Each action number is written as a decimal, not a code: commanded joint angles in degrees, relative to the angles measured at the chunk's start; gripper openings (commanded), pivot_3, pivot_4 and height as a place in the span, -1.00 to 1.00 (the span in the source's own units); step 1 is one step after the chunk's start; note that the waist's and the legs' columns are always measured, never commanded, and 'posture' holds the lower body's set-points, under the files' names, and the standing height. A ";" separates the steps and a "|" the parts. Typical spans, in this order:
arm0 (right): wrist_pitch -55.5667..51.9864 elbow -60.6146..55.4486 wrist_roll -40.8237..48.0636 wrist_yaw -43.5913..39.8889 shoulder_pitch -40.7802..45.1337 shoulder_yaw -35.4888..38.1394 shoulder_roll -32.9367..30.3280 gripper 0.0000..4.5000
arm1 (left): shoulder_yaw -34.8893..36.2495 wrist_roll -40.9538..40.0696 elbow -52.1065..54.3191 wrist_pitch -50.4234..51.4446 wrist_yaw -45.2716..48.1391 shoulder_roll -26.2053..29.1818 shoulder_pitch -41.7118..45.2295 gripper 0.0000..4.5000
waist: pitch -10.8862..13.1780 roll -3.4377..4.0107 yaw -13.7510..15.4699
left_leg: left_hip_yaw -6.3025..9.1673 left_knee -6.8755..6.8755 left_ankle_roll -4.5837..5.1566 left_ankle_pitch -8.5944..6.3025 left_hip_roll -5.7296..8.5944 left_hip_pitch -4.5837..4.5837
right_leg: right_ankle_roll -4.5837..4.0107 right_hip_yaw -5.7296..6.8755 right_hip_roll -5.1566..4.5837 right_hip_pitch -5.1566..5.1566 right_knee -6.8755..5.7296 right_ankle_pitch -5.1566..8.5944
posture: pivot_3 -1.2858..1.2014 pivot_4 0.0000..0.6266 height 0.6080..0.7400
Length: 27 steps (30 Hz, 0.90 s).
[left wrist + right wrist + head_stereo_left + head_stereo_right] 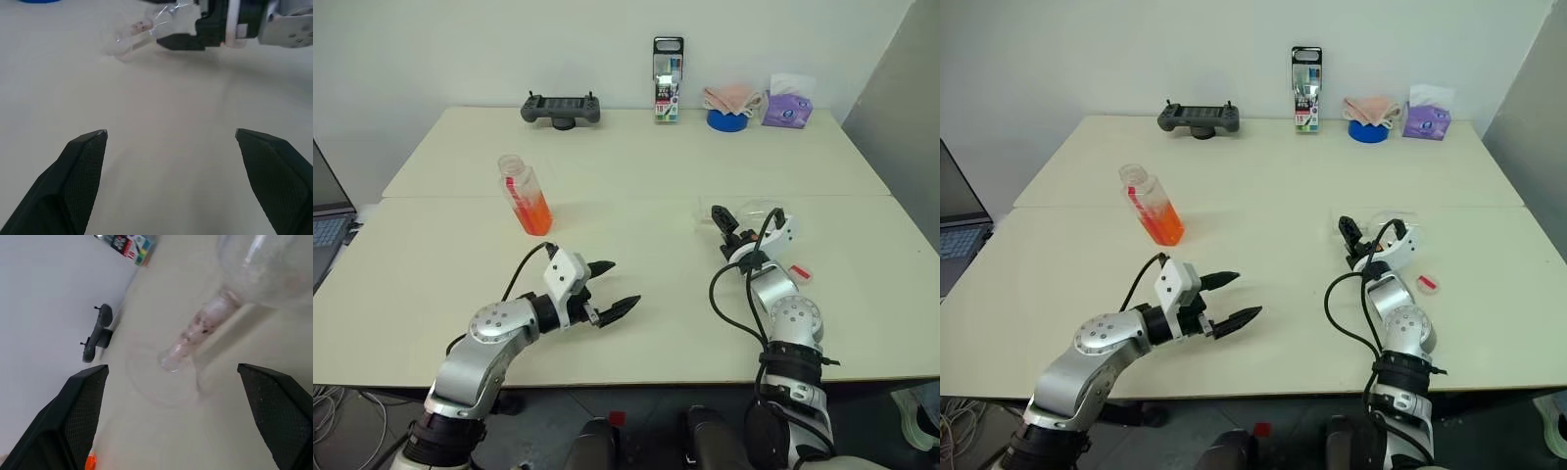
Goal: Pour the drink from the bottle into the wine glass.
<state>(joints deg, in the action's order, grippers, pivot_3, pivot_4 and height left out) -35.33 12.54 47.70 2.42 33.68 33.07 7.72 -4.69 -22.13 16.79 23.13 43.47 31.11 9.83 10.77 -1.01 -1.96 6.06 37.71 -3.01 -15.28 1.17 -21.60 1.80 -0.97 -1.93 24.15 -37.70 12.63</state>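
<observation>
Wine glass (756,211) is lying on its side on the worktop (636,166), at about 3 o'clock of centre. Bowl sits toward the right gripper (728,227); stem (195,330) and foot (164,377) point away from it, per the right wrist view. Right fingers are spread wide and empty, flanking the stem with nothing touching.

Bottle (525,194) stands upright at about 10 o'clock of centre, well apart from the glass. Its cap looks to be off, and the small red piece (800,272) lying just right of the right arm may be that cap, though I can't be sure. Drink (534,213) fills roughly the lower half. Left gripper (610,288) hovers low near 7 o'clock, fingers wide apart, holding nothing, pointing across toward the glass.

Step in hand, as I read it: stand the glass up before any pour.
- Close on the stem near the bowl, not on the bowl wall, which is thin and round and will likely skid.
- Close slowly; a glass on its side rolls easily.
- Pivot upright about the foot, seat it flat, then release.
- Keep the left arm clear of the bottle until the glass stands.
</observation>
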 commanded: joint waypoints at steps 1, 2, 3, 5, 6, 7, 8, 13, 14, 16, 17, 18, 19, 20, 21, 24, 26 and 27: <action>3.12 3.46 6.51 2.11 4.47 4.04 0.92 1.00 | 0.25 0.33 -0.65 -0.49 0.53 -0.19 1.87 0.99 | 0.00 0.01 -0.04 | -0.01 0.00 0.00 0.00 0.00 0.01 | 0.00 -0.01 0.00 -0.01 0.00 0.00 | 0.03 -0.52 1.00; 3.77 5.38 7.63 2.16 5.50 4.67 0.86 1.00 | 0.40 0.19 -0.79 -0.41 0.56 -0.23 2.22 0.99 | 0.00 0.01 -0.08 | -0.02 0.00 0.01 0.00 0.00 0.01 | 0.00 -0.01 0.00 -0.01 0.00 0.00 | 0.03 -0.52 1.00; 4.59 7.35 8.34 2.23 6.51 5.26 0.73 1.00 | 0.50 0.06 -0.83 -0.33 0.60 -0.25 2.41 0.99 | 0.00 0.02 -0.14 | -0.02 0.00 0.01 0.00 -0.01 0.01 | 0.01 -0.01 0.01 -0.01 0.00 0.00 | 0.03 -0.52 1.00; 7.45 12.35 9.82 2.08 9.06 7.07 0.37 1.00 | 0.62 -0.14 -0.59 -0.18 0.69 -0.22 2.48 0.99 | 0.01 0.02 -0.37 | -0.02 0.00 0.02 0.00 -0.03 0.02 | 0.00 -0.01 0.04 0.00 -0.01 0.00 | 0.03 -0.52 1.00; 8.76 14.99 10.42 1.92 10.41 7.87 0.01 1.00 | 0.70 -0.22 -0.50 -0.17 0.78 -0.17 2.53 0.99 | 0.00 0.03 -0.45 | -0.02 0.00 0.02 -0.01 -0.04 0.03 | 0.00 -0.01 0.05 -0.01 -0.01 0.00 | 0.03 -0.52 1.00; 9.66 17.14 10.83 1.56 11.48 8.40 -0.32 1.00 | 0.78 -0.26 -0.44 -0.19 0.85 -0.12 2.55 0.99 | 0.00 0.03 -0.62 | -0.03 0.00 0.02 -0.01 -0.04 0.04 | 0.00 -0.02 0.05 -0.02 -0.01 0.00 | 0.03 -0.52 1.00; 10.25 18.81 11.15 0.98 12.30 8.67 -0.56 0.92 | 0.84 -0.28 -0.40 -0.18 0.94 -0.09 2.54 1.00 | 0.00 0.03 -0.81 | -0.03 0.00 0.03 -0.01 -0.06 0.04 | 0.00 -0.03 0.07 -0.02 -0.01 0.00 | 0.03 -0.52 1.00; 14.64 24.10 10.52 -0.50 15.62 8.02 0.04 0.28 | 1.04 -0.03 -0.36 -0.15 0.87 -0.15 2.60 1.00 | 0.01 0.04 -1.16 | -0.04 -0.01 0.07 -0.03 -0.23 0.04 | -0.01 -0.03 0.26 0.00 0.00 0.00 | 0.03 -0.52 1.00; 15.45 24.78 10.14 -0.37 16.05 7.82 -0.06 0.11 | 1.03 0.02 -0.36 -0.16 0.81 -0.20 2.65 1.00 | 0.02 0.06 -1.16 | -0.04 -0.01 0.07 -0.03 -0.25 0.04 | -0.01 -0.03 0.27 0.00 -0.01 -0.01 | 0.03 -0.52 1.00; 17.32 24.63 7.45 0.52 16.26 5.98 -0.51 -0.23 | 1.08 0.12 -0.52 -0.25 0.59 -0.36 2.88 1.00 | 0.03 0.08 -1.17 | -0.06 0.00 0.07 -0.03 -0.26 0.03 | -0.01 -0.03 0.28 0.01 0.00 -0.01 | 0.03 -0.52 1.00; 17.87 23.28 5.76 0.81 15.80 4.47 -0.56 -0.36 | 1.12 0.17 -0.55 -0.34 0.52 -0.38 2.85 1.00 | 0.03 0.08 -1.18 | -0.08 0.00 0.07 -0.03 -0.27 0.04 | -0.01 -0.05 0.29 0.01 0.00 0.00 | 0.03 -0.52 1.00; 18.04 21.42 4.53 1.01 15.13 3.06 -0.43 -0.55 | 1.20 0.15 -0.43 -0.38 0.46 -0.37 2.66 1.00 | 0.03 0.08 -1.18 | -0.08 0.00 0.07 -0.04 -0.29 0.04 | 0.01 -0.05 0.31 0.01 0.00 0.01 | 0.03 -0.52 1.00; 17.91 18.54 2.35 0.81 13.97 0.53 -0.54 -0.68 | 1.36 0.08 -0.25 -0.40 0.48 -0.26 2.44 1.00 | 0.06 0.11 -1.18 | -0.08 0.00 0.07 -0.04 -0.31 0.04 | 0.02 -0.04 0.33 0.01 0.01 0.02 | 0.03 -0.52 1.00; 17.76 15.69 0.02 0.28 12.78 -2.20 -0.81 -0.85 | 1.57 0.00 -0.09 -0.44 0.58 -0.07 2.26 1.00 | 0.08 0.16 -1.17 | -0.08 -0.01 0.07 -0.04 -0.32 0.02 | 0.03 -0.04 0.34 0.03 0.01 0.02 | 0.03 -0.52 1.00; 17.67 13.85 -1.49 -0.08 11.93 -4.06 -1.06 -0.92 | 1.65 -0.02 -0.01 -0.48 0.63 0.03 2.18 1.00 | 0.08 0.16 -1.15 | -0.08 -0.01 0.07 -0.04 -0.33 -0.01 | 0.02 -0.05 0.34 0.06 0.01 0.02 | 0.03 -0.52 1.00; 16.62 3.09 -10.86 -5.59 7.25 -17.14 -3.69 -0.92 | 4.18 -1.16 0.56 -0.42 1.55 1.64 1.00 1.00 | 0.09 0.17 -1.17 | -0.06 -0.02 0.07 -0.04 -0.46 -0.04 | -0.01 -0.02 0.45 0.11 0.03 0.00 | 0.03 -0.52 1.00; 19.29 -0.40 -18.19 -8.88 5.61 -24.98 -5.63 -0.92 | 6.18 -2.22 1.22 0.03 1.81 2.68 0.02 1.00 | 0.12 0.22 -1.30 | -0.10 -0.03 0.07 -0.04 -0.55 -0.08 | 0.02 -0.06 0.54 0.19 0.02 0.01 | 0.03 -0.52 1.00; 23.13 -0.61 -24.11 -11.41 5.42 -30.34 -7.17 -0.92 | 7.55 -2.87 1.87 0.44 1.95 3.49 -0.76 1.00 | 0.12 0.23 -1.54 | -0.12 -0.02 0.06 -0.04 -0.62 -0.08 | 0.05 -0.06 0.61 0.21 0.03 0.03 | 0.03 -0.52 1.00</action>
<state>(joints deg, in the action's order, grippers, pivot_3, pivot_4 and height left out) -16.56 16.56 30.14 -4.74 37.90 9.40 1.32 0.16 -23.37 15.57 23.53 44.71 33.73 9.35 10.89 -0.78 -3.49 5.86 37.69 -2.95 -15.32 0.46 -21.67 1.87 -1.07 -1.22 24.41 -37.67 12.69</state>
